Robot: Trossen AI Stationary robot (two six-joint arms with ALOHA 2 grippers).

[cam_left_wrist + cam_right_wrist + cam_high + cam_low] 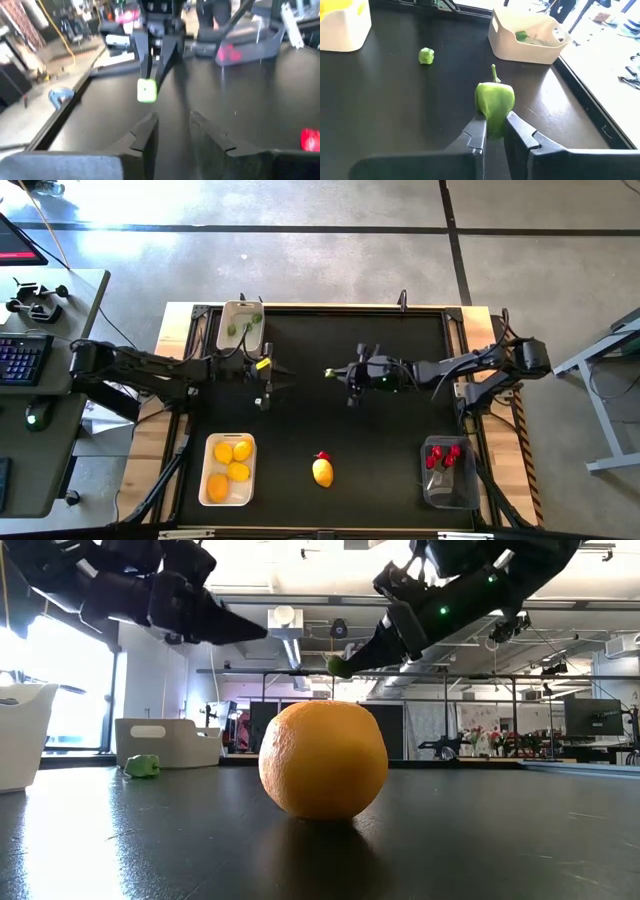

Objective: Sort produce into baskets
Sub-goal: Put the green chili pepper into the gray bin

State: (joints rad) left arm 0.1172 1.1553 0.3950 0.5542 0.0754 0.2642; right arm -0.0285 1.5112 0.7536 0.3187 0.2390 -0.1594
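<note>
My right gripper (494, 131) hovers over the middle of the mat, shut on a green pepper-like piece of produce (494, 102), also seen in the high view (328, 372). My left gripper (172, 131) faces it from the table's left, open, with nothing between its fingers. Another green piece (426, 55) lies on the mat in front of the beige tub (240, 325), which holds green pieces. An orange (322, 472) with a red piece (322, 456) beside it rests on the mat near the front edge. My right gripper pinches the green piece by its end opposite the stem (492, 125) between its two fingers. The fingers come from the table's right, slanting a little downward. The piece is lifted clear of the mat, its stem (494, 72) pointing away from the gripper.
A white tray (212, 442) with several lemons stands at the front left. A transparent bin (450, 492) with red pieces stands at the front right. Between the two grippers the black mat lies bare.
</note>
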